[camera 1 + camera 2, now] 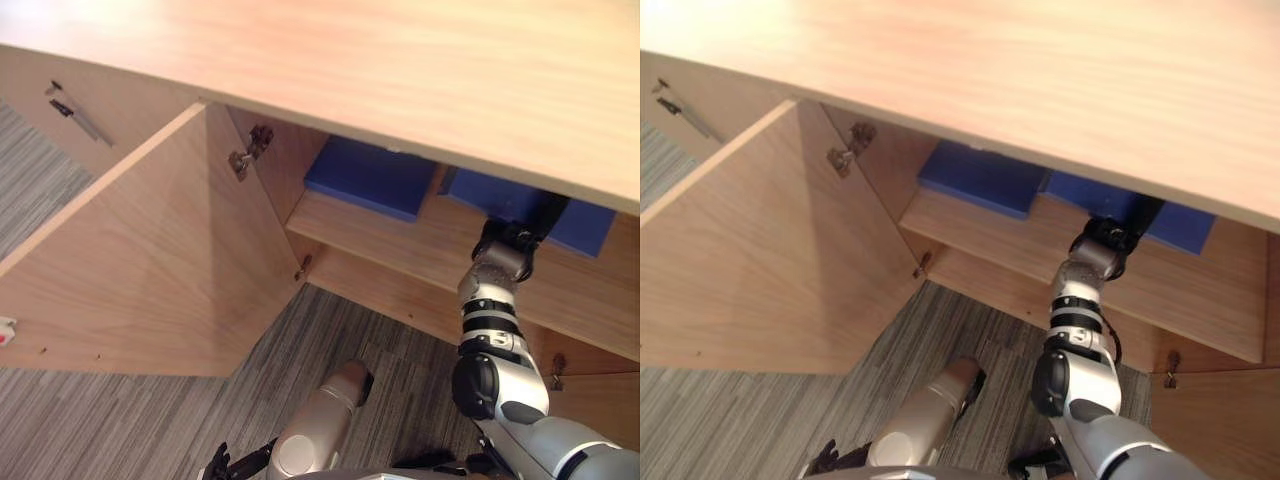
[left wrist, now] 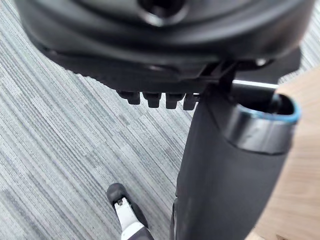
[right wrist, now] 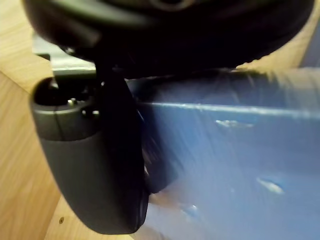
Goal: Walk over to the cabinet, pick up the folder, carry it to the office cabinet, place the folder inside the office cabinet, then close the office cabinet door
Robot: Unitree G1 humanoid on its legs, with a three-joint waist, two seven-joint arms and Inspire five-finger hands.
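Office cabinet (image 1: pixel 400 60): 1, wood, the right robot hand (image 1: pixel 1118 232) reaches in under its top. Door (image 1: pixel 150 270): 1 open, swung wide, well off to the left of that robot hand. Carpet floor (image 1: pixel 100 420) below both robot hands. Shelf (image 1: pixel 400 235): 1 in view, passing directly under the right robot hand.

Folders: 2, both blue, both lying on the shelf inside the cabinet.
- folder A (image 1: pixel 370 178): just left of the right robot hand, apart from it.
- folder B (image 1: pixel 585 228): at the right robot hand, touching. In the right wrist view the thumb lies against its blue face. Can't tell whether the robot hand is actually gripping it or just resting on it.

Hinges (image 1: pixel 250 150): 2 on the open door's edge, one upper, one lower.

Left robot hand (image 2: pixel 160 45): low over the carpet, relaxed, spread, holding nothing.
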